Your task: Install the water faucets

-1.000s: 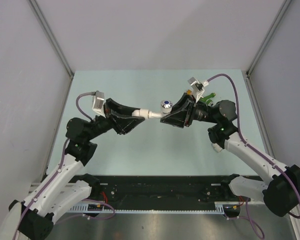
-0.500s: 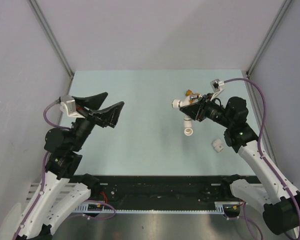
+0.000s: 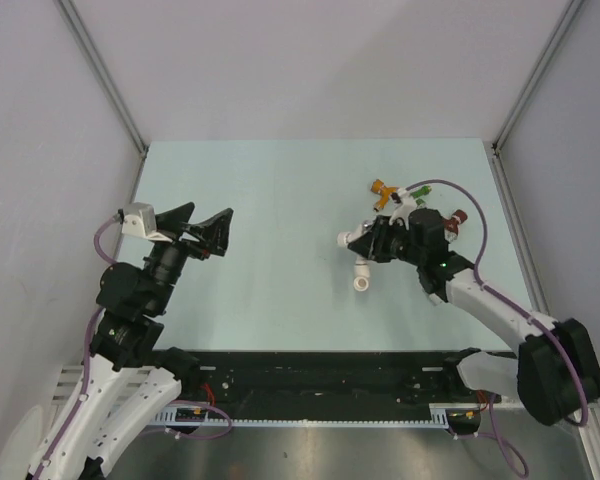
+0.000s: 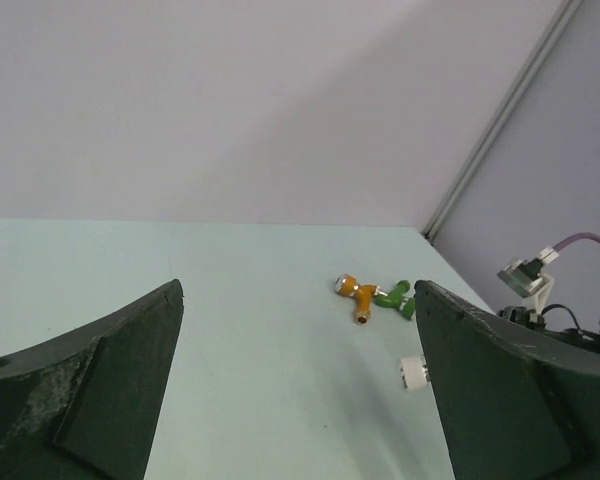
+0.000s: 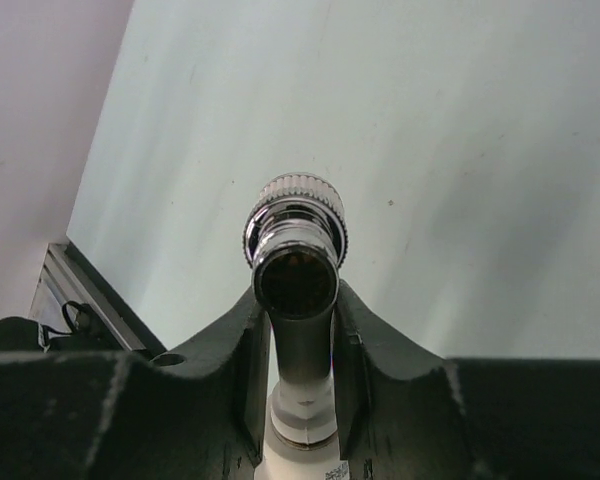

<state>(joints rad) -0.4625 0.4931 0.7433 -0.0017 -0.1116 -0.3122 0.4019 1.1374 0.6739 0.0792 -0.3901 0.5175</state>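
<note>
The right claw (image 5: pixel 298 320) is closed on the white faucet (image 5: pixel 292 395). In the wrist view its two dark fingers (image 5: pixel 242 350) pinch the stem on either side, and the silvery knob (image 5: pixel 295 235) sticks out just past the tips. From above, that claw (image 3: pixel 372 243) sits low over the right half of the bench (image 3: pixel 270 190), with the white faucet (image 3: pixel 350 239) jutting out to its left. A second white end hangs below it, close to the surface. From this angle I can't tell whether that end touches the bench.

Just behind the right claw the other faucets lie loose on the bench. The orange faucet (image 3: pixel 382 190) and the green faucet (image 3: pixel 412 194) are side by side and look to be touching. The dark red faucet (image 3: pixel 456 217) is a little to their right, near the wrist cable.

The left claw (image 3: pixel 202 228) is up in the air over the left side, well apart from all of this. Its jaws are spread wide and nothing is between them. Its own camera looks out between the fingers (image 4: pixel 90 390) across bare bench toward the orange faucet (image 4: pixel 358 295) and green faucet (image 4: pixel 396 297).
</note>
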